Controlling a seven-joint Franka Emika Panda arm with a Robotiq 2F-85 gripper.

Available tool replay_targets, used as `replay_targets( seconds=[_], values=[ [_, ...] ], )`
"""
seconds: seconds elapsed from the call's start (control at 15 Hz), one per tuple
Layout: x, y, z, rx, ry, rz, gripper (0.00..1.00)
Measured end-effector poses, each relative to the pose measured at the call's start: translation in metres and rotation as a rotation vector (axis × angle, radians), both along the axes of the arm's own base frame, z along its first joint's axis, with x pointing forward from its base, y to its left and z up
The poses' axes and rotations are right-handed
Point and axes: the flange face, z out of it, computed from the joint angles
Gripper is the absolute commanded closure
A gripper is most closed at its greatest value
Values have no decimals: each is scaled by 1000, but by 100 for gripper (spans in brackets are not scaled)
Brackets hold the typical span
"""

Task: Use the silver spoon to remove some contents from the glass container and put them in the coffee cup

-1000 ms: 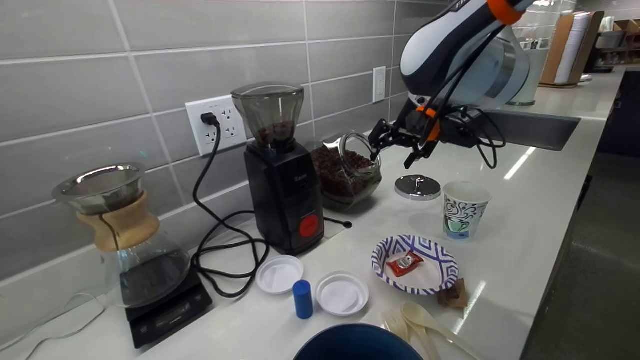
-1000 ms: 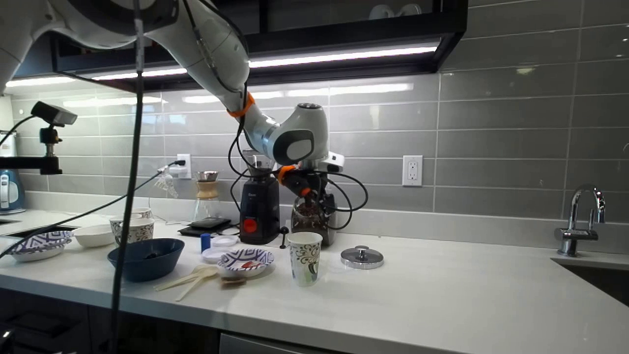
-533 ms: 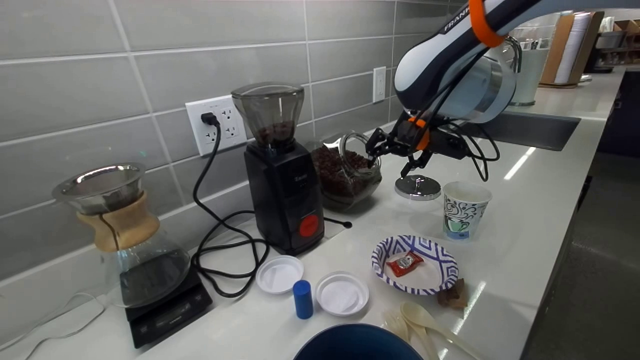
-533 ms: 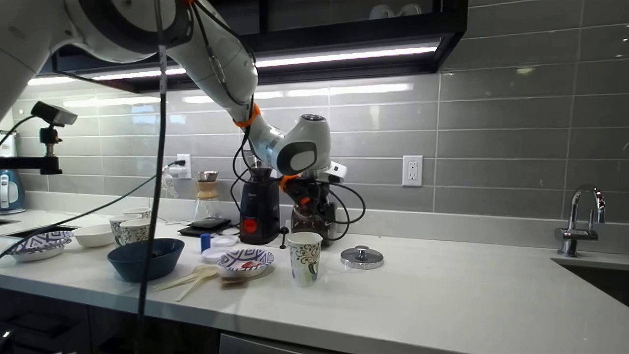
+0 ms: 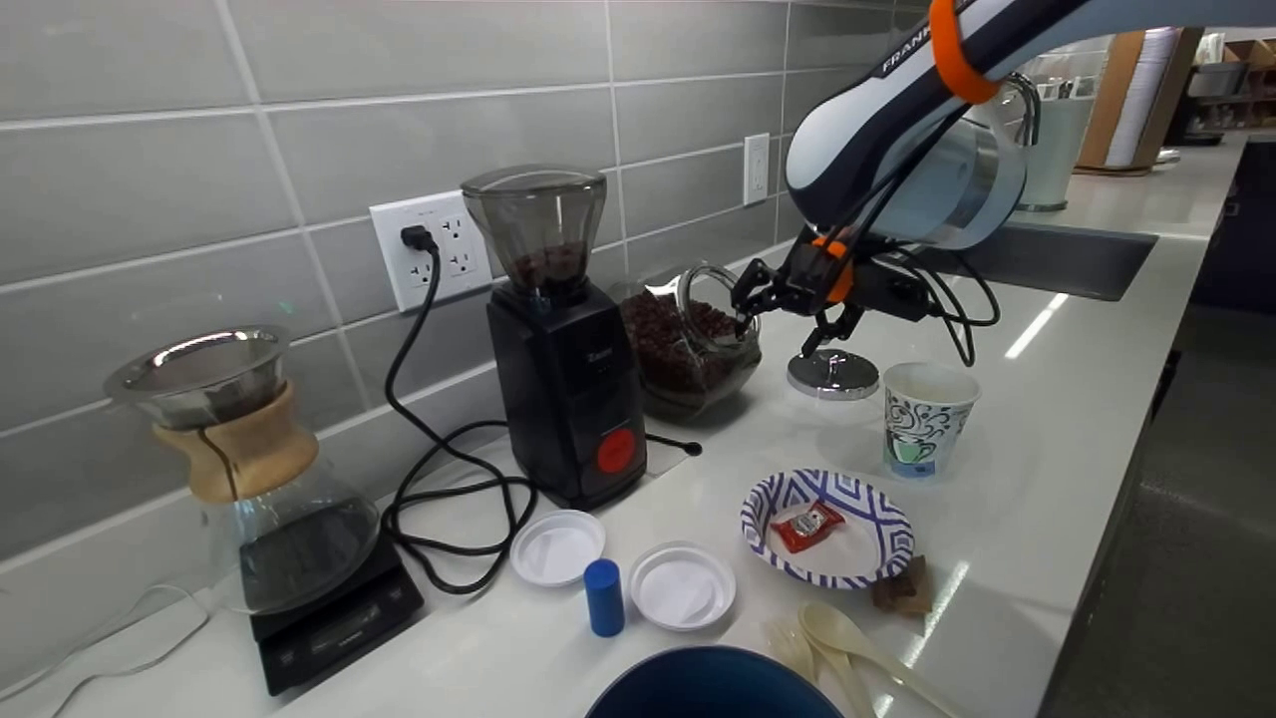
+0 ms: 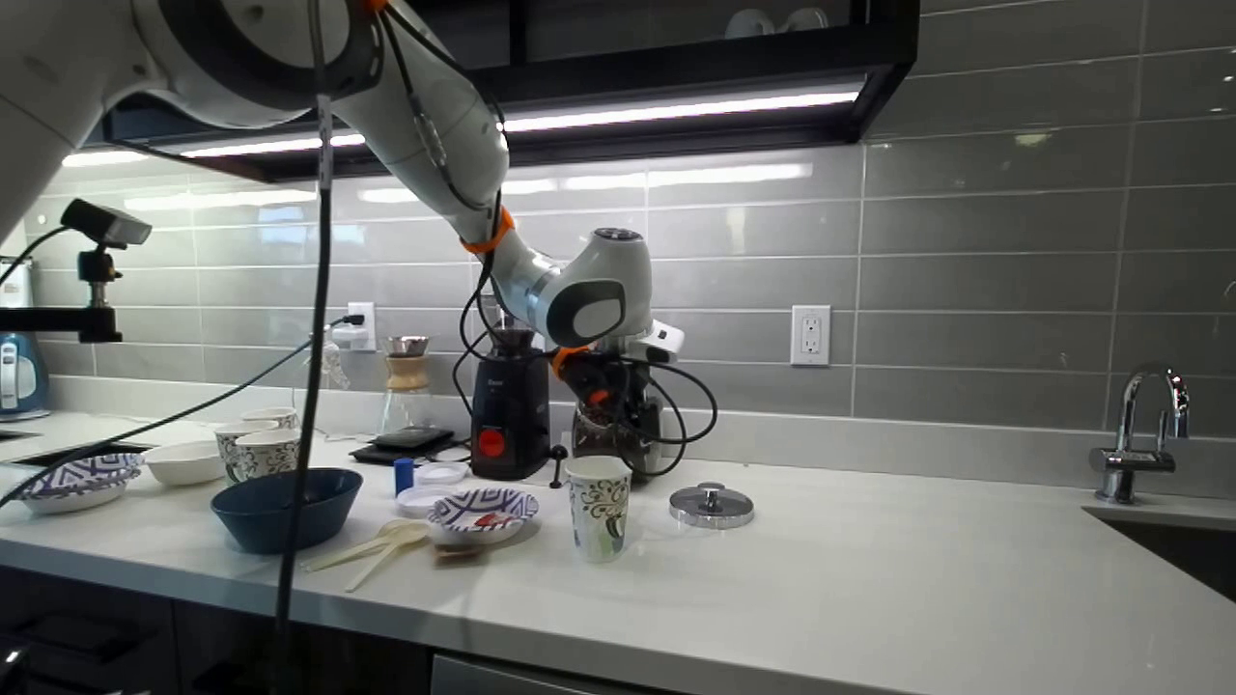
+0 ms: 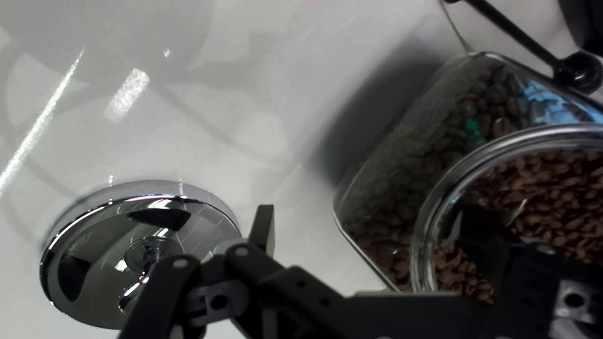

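The glass container (image 5: 678,384) lies tilted beside the grinder, its round mouth facing my gripper (image 5: 776,337) and dark brown beans inside. My gripper stands wide open with nothing held. In the wrist view one of its fingers (image 7: 264,228) is over the counter by the shiny lid (image 7: 188,292); the other overlaps the container's mouth, and how deep it reaches I cannot tell. The coffee cup (image 5: 927,429) stands upright on the counter in both exterior views, apart from the gripper. The silver spoon cannot be made out; it is hidden or out of view.
The black grinder (image 5: 568,399) stands close beside the container. A patterned paper plate (image 5: 855,553) with a red wrapped sweet, pale utensils (image 5: 867,648) and a blue bowl (image 6: 256,526) are nearer the front. The tiled wall (image 5: 688,229) rises behind.
Over the last second my open gripper has come down and slightly closer to the container's mouth and the lid. It has barely moved in the last half second.
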Motion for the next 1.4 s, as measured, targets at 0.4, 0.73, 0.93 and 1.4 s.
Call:
replay_targets(
  seconds=[0.4,0.73,0.93,1.4],
  values=[
    [-1,1,1,-3,24,-7,0],
    [-4,0,6,-18,58,-3,0],
    [-4,-6,10,-33,69,-11,0],
    [-6,-15,21,-42,61,-30,0]
  ],
)
